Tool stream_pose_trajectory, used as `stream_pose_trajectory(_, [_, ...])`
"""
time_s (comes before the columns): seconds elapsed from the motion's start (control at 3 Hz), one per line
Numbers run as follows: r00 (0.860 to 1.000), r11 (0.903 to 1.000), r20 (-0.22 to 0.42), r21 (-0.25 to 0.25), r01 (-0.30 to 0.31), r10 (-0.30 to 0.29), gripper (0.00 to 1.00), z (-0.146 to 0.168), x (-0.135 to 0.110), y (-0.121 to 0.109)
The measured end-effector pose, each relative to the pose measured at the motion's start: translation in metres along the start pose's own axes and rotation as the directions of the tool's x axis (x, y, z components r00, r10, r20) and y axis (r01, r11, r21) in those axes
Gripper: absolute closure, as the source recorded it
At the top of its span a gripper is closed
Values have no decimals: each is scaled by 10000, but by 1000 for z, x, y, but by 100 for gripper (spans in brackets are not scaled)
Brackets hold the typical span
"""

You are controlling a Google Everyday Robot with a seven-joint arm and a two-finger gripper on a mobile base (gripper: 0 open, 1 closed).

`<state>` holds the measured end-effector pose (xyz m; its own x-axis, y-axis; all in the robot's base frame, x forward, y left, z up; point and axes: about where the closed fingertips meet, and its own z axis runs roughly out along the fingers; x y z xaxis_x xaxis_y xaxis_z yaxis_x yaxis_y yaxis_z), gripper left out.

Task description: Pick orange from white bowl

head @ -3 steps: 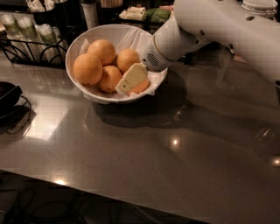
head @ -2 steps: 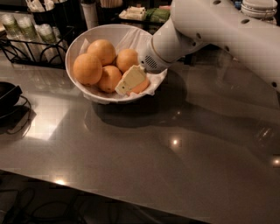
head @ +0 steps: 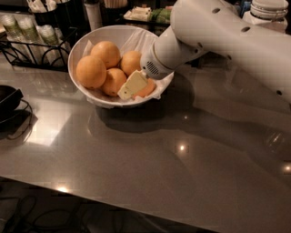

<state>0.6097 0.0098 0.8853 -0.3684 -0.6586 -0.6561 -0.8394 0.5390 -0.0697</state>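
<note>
The white bowl (head: 113,35), lined with crinkled white paper, stands at the back left of the grey table. It holds several oranges: one at the left (head: 91,71), one at the back (head: 107,53), one in the middle (head: 113,81) and one further right (head: 130,61). Another orange (head: 147,89) lies at the bowl's right side, mostly hidden. My gripper (head: 135,86) reaches down into the bowl's right side from the white arm (head: 218,32) and rests right on this hidden orange.
A dark black dish (head: 7,98) sits at the left edge of the table (head: 159,159). A black wire rack with cups (head: 32,38) stands behind the bowl at the left. Containers line the back, and a white jar (head: 268,9) stands at the top right.
The arm has shifted slightly to the left. The gripper stays in the bowl's right side on the same orange. The other oranges have not moved.
</note>
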Motion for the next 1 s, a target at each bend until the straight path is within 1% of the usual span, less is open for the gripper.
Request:
stream_pose_trajectory(0.33, [9999,9995,-87,308,-80,83,17,6,-1,-3])
stream_pose_trajectory(1.0, [9991,9972,-366,732,-180,207,19,20,2,-9])
